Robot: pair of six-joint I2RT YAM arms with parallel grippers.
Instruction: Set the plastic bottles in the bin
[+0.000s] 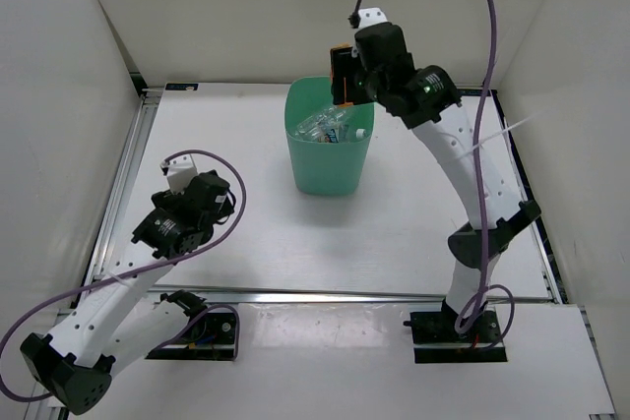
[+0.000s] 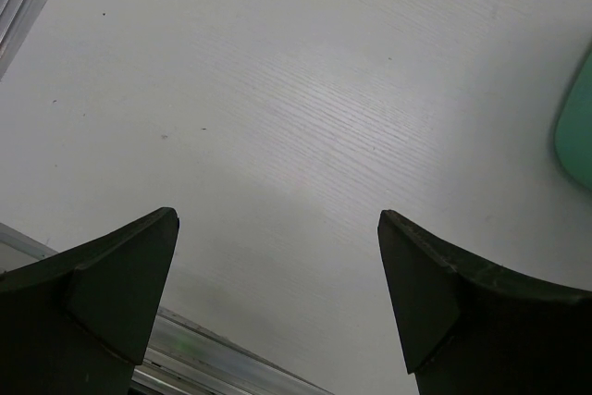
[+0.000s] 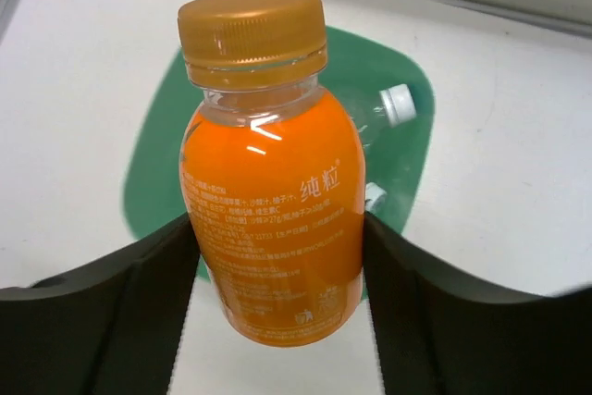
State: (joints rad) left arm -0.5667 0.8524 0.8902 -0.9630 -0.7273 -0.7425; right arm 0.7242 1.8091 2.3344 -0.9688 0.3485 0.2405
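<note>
My right gripper (image 3: 277, 256) is opening around the short orange bottle (image 3: 273, 201) and lets it go above the mint-green bin (image 1: 330, 169); in the top view the gripper (image 1: 345, 76) hangs over the bin's far rim. Clear bottles (image 1: 333, 128) lie inside the bin; a white cap (image 3: 400, 104) shows in the bin (image 3: 153, 164) below the orange bottle. My left gripper (image 2: 277, 247) is open and empty over bare table at the left (image 1: 202, 194), with the bin's edge (image 2: 575, 127) at its right. The green bottle is hidden.
White walls enclose the table on three sides. A metal rail (image 1: 118, 184) runs along the left edge and another (image 1: 374, 295) along the near edge, also seen under the left fingers (image 2: 213, 349).
</note>
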